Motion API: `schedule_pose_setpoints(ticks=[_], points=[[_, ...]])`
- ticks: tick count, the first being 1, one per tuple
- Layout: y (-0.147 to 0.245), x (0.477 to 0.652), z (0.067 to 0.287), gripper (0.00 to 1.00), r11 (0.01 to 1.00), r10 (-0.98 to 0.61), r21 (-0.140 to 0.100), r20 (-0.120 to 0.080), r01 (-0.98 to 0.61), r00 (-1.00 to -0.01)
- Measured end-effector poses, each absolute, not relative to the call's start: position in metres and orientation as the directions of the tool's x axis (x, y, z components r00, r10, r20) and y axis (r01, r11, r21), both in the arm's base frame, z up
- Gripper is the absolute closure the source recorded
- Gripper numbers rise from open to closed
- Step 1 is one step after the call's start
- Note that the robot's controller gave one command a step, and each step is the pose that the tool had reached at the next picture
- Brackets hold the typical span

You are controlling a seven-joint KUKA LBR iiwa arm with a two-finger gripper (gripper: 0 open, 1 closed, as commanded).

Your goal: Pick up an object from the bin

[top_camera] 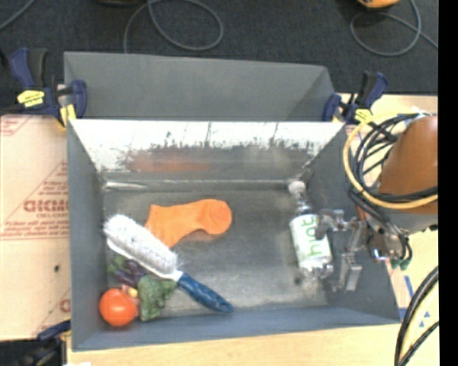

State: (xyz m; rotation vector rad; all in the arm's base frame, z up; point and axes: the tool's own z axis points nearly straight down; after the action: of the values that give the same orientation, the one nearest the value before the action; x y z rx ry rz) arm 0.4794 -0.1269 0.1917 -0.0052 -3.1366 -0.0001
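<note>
A small clear bottle (308,242) with a white label and green lettering lies along the bin's right side, cap toward the back wall. My gripper (342,247) is low in the bin just right of this bottle. Its fingers stand open, one near the bottle's upper half and one by its lower end, and nothing is between them. An orange sock (191,219) lies flat in the middle of the floor, well left of the gripper.
A white-bristled brush with a blue handle (156,259) lies diagonally at the left front. A red tomato (118,308), a green leafy vegetable (156,293) and purple grapes (122,269) are bunched in the front left corner. The arm's orange cover and cables sit over the right rim.
</note>
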Motion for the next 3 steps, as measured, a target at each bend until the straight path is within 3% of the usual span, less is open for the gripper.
schedule_pose_setpoints(ticks=[1,2,3], points=[[-0.126,0.481,0.196,0.00,1.000,-0.001,-0.002,-0.003,-0.001,-1.000],[-0.148,0.526,0.156,0.00,0.934,-0.357,-0.004,-0.004,-0.357,-0.934],[-0.152,0.537,0.140,0.00,0.863,-0.505,-0.002,-0.001,-0.505,-0.863]])
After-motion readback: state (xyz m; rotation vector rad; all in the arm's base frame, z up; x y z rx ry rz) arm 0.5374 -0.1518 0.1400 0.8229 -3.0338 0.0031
